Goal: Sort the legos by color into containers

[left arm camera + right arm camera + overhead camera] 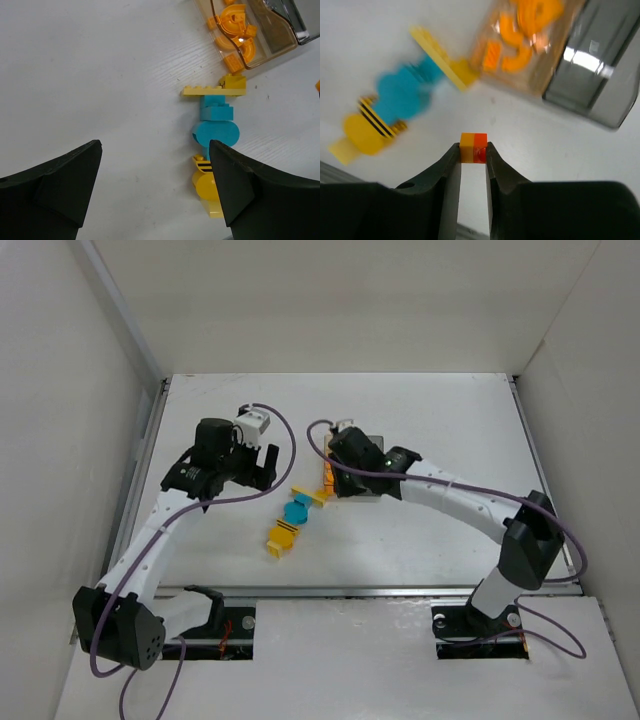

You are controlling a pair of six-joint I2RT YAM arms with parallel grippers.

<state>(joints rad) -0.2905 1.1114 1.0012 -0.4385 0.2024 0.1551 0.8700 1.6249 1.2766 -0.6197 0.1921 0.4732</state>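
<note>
The left arm [150, 540] and the right arm [460, 498] are built of white tube-like links with bulky black joints. A thin purple cable [291, 443] loops along each. The rounded bases [118, 628] are black. The left pincer [155, 145] has broad matte-black wedge fingers [60, 190]; the right pincer [473, 149] has slimmer black ones. A small green light [386, 462] glows on the right wrist, and a white-and-grey block [252, 423] tops the left.

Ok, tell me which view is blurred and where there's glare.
Right wrist: background smeared, teal lego and amber box soft, pinched orange brick sharp; white glare on the grey box. Left wrist: crisp, highlight on the amber box rim. Top external: evenly lit, sharp.
</note>
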